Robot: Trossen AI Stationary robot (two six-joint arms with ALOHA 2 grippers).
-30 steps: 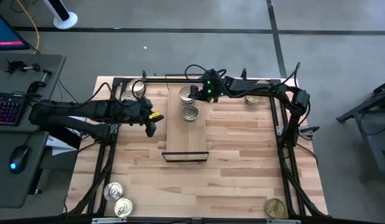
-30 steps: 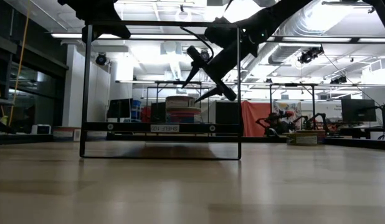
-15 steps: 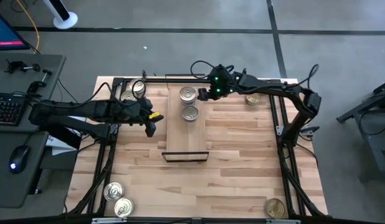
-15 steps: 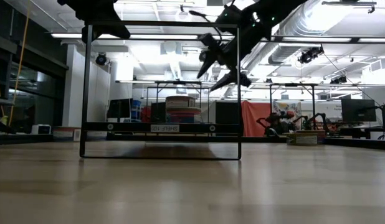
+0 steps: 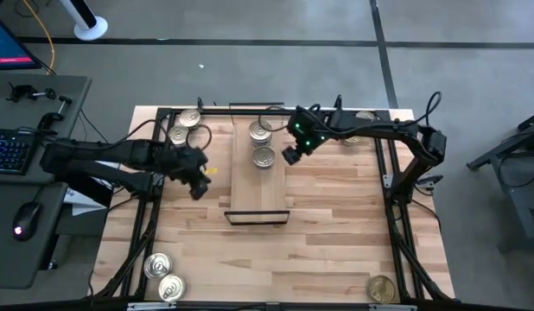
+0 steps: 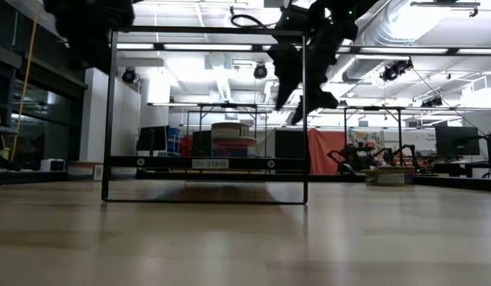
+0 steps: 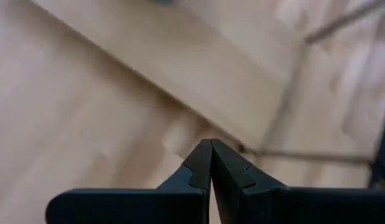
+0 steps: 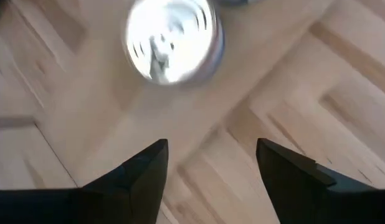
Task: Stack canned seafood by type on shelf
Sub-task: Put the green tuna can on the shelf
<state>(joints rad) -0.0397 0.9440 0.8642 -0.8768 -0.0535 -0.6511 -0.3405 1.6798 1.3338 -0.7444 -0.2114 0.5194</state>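
The shelf (image 5: 258,186) is a narrow light-wood board with a black frame, standing mid-table. Two silver-lidded tins rest on its far half, one (image 5: 261,131) at the far end and one (image 5: 264,156) just nearer. In the low view they show as a low pile (image 6: 233,135) behind the frame (image 6: 206,163). My right gripper (image 5: 290,156) hovers open by the shelf's right edge, beside the nearer tin (image 8: 174,40). My left gripper (image 5: 198,187) is shut and empty above the table, left of the shelf (image 7: 180,68).
Loose tins lie about the table: two at the far left (image 5: 185,125), two at the near left (image 5: 163,275), one at the near right (image 5: 381,288), and two at the far right (image 5: 358,128). A black frame with struts borders the table. Bare wood lies near the shelf.
My right gripper has drawn off from over the far tin on the shelf, first toward the table's right, then toward the near edge, ending beside the shelf's right edge. My left gripper has shifted slightly toward the near edge and turned. Both tins have stayed in place.
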